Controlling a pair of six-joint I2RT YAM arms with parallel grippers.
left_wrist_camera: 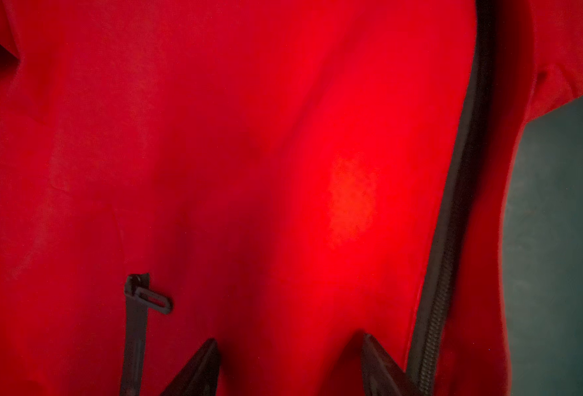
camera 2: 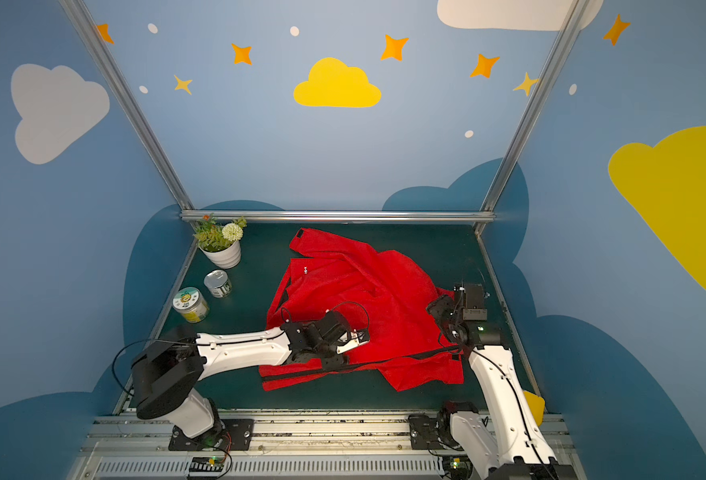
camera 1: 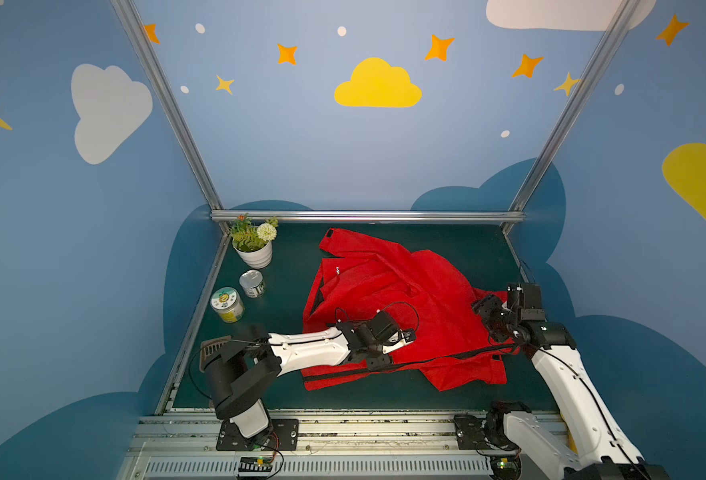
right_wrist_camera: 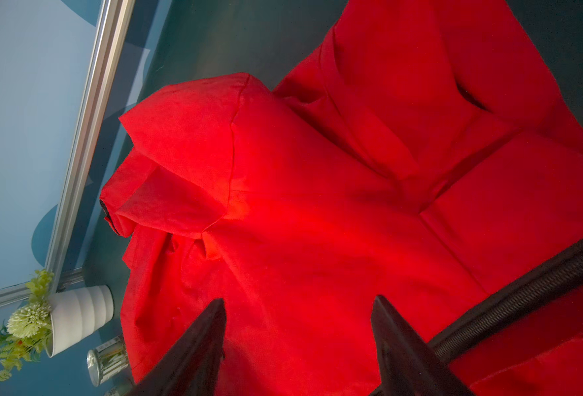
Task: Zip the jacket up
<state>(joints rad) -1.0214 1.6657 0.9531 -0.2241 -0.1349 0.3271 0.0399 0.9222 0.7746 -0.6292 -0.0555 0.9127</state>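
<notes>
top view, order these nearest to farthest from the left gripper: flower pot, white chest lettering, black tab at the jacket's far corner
From the left gripper, over the jacket:
1. white chest lettering, on the jacket, back and left
2. black tab, at the jacket's far left corner
3. flower pot, off the jacket, in the far left corner of the table
</notes>
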